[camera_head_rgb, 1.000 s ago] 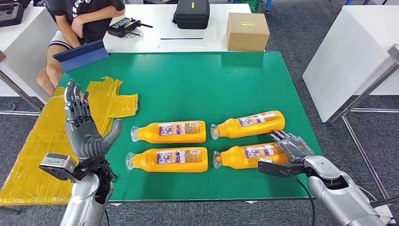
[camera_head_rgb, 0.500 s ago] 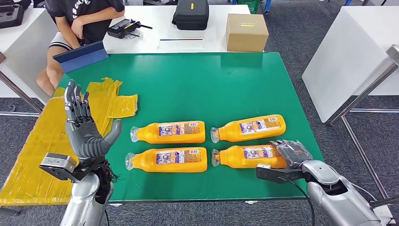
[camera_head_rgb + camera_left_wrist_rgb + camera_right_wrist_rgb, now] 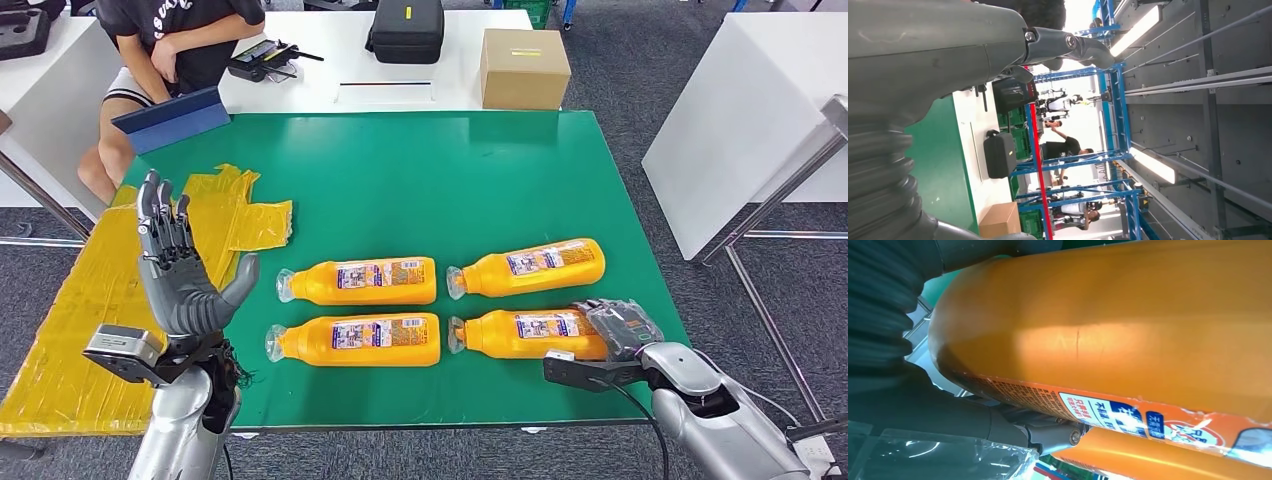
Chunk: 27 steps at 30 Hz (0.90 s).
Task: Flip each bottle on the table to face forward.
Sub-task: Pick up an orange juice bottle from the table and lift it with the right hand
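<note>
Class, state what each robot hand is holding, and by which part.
The right hand grips the nearest right-side bottle at its base end. The left hand holds nothing.

Green table (image 3: 400, 170); four orange bottles lie on their sides in two rows, caps left, labels up. Far left bottle (image 3: 360, 281), far right bottle (image 3: 530, 266), near left bottle (image 3: 355, 340), near right bottle (image 3: 525, 333). Right hand (image 3: 620, 328) wraps the near right bottle's base. Left hand (image 3: 180, 270) raised, fingers spread, holding nothing, above yellow sheet (image 3: 90, 310).
</note>
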Each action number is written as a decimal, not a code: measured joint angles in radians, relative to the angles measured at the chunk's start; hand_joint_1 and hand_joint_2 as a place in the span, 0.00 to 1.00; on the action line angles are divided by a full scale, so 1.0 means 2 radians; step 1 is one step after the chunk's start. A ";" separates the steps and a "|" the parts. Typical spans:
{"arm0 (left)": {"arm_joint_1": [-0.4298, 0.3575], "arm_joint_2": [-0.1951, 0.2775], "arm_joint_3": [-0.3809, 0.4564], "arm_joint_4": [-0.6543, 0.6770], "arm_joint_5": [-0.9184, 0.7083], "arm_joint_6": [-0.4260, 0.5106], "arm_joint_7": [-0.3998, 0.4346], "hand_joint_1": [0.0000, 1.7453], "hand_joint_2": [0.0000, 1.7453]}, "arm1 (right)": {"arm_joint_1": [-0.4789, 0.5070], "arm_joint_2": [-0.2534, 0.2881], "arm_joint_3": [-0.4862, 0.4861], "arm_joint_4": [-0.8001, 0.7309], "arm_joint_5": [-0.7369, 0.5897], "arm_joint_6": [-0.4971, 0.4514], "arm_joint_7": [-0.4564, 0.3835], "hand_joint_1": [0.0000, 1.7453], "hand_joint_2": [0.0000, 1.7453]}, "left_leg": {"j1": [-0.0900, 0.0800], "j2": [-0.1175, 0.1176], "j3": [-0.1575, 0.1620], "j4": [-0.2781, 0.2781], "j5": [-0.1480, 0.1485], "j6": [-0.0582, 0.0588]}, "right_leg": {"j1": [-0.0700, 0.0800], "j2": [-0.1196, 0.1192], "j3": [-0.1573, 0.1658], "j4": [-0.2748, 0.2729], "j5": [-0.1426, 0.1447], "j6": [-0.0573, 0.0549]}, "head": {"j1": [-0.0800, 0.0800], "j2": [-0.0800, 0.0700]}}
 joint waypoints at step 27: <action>-0.003 -0.004 0.013 0.005 0.000 0.000 0.011 0.00 1.00 | 0.077 0.076 -0.132 -0.166 -0.154 -0.080 -0.018 1.00 1.00 | 0.000 -0.001 -0.004 0.000 0.000 0.000 | 0.000 -0.001 -0.003 0.000 0.000 0.000 | 0.000 0.000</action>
